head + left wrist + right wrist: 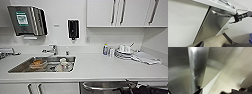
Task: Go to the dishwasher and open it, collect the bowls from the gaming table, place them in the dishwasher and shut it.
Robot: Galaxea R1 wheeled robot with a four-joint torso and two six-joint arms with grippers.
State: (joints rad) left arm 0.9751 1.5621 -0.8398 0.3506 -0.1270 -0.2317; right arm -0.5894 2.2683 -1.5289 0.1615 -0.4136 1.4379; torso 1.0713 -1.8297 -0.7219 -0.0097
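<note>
- White kitchen counter (100, 67), sink (15, 68) with dishes;
- below, dishwasher (211, 27), steel front;
- right gripper (236, 17) at bar handle (220, 14); grasp apparently not closed, cannot tell for sure.

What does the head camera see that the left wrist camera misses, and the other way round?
Head view alone: the sink with dishes in it, the tap, the paper towel dispenser and a dish stack on the counter. Left wrist view alone: the dishwasher front, full height, door shut. Both: its bar handle with the right end effector at it.
</note>
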